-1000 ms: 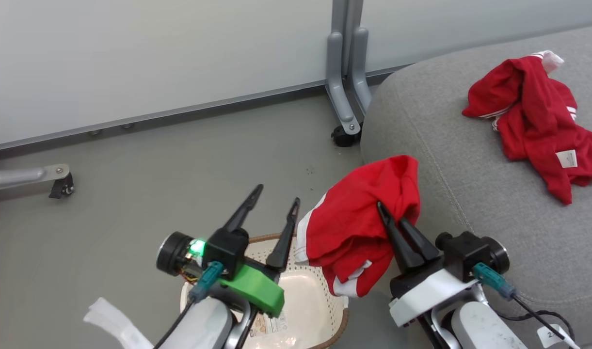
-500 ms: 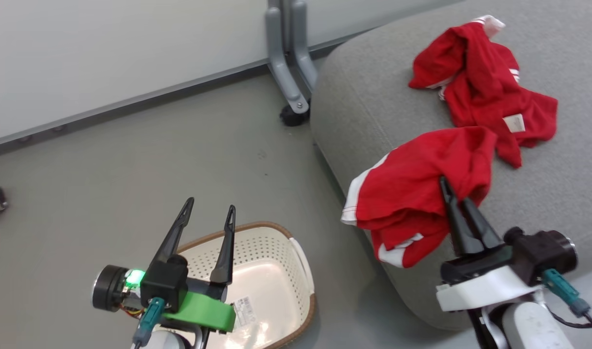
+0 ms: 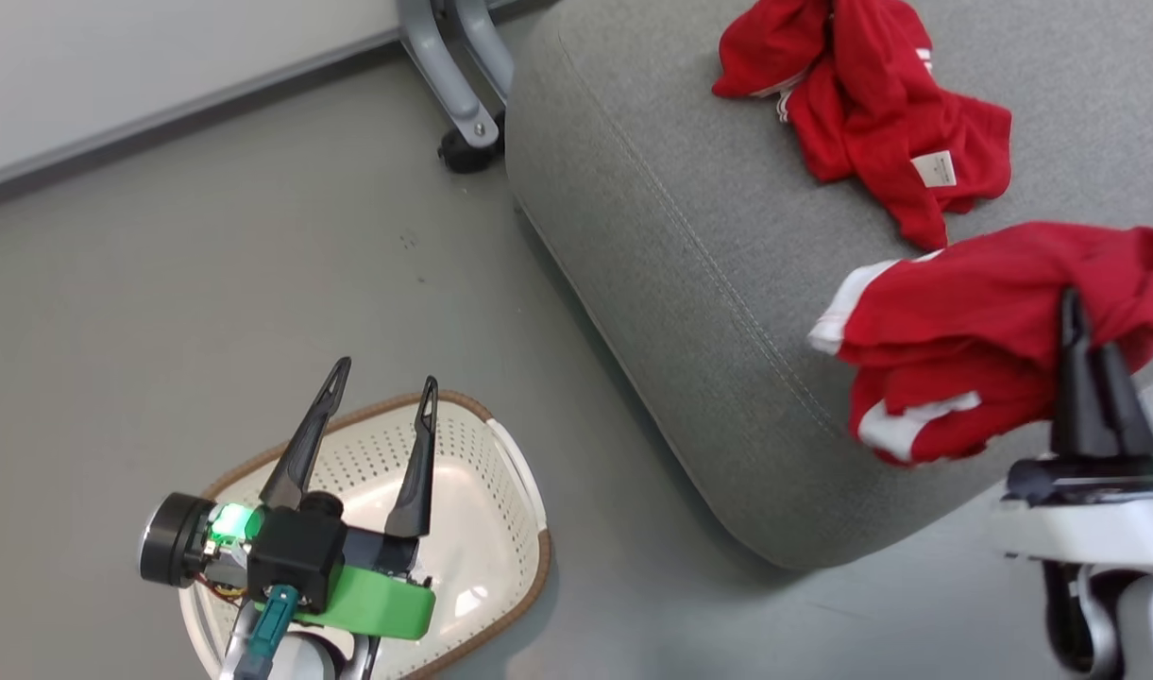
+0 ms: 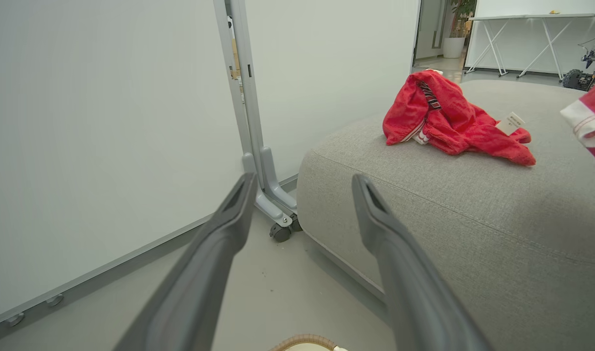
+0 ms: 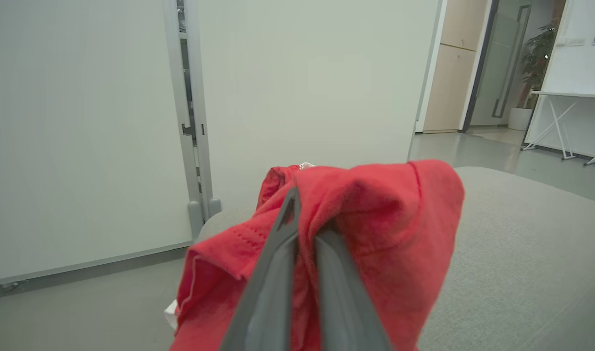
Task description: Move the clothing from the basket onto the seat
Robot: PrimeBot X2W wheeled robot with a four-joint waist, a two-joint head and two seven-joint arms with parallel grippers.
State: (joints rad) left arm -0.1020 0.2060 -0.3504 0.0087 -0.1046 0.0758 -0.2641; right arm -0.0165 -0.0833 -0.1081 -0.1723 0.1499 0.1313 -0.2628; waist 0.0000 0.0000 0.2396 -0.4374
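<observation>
Over the seat's [image 3: 784, 217] near corner now: the right gripper [image 3: 1089, 321] has carried the held garment [image 3: 963, 321] across. A second ago it hung by the basket [image 3: 463, 444], short of the cushion edge. Now most of it is above grey upholstery, with the lower fold hanging by the rounded front edge. Can't tell if it touches the cushion yet. The head cam panned right as well, so judge the shift against the seam [image 3: 727, 276], not the frame.

Right fingers [image 5: 273, 273] are pinched together on a fold of the red cloth. Left gripper [image 3: 386, 370] has stayed over the basket, fingers [image 4: 219, 253] wide apart and empty.

Task read: the other garment [image 3: 869, 123] already lies further back on the seat. No red shows in the visible part of the basket, though the left gripper covers some of the bottom. Likely this is the last piece, with only the drop left. I'd go further in before opening, since limp cloth could slide off that rounded edge.

Materials:
- Garments: thin red fabric, limp and bunched, with white trim. The lying one is a crumpled heap with a small white tag [image 3: 933, 168].
- Seat: coarse grey weave, soft rounded edges, stitched seam along the rim.
- Basket: glossy cream plastic, perforated walls, brown woven-look rim, standing on the floor [image 3: 208, 236].
- Floor: smooth grey.
</observation>
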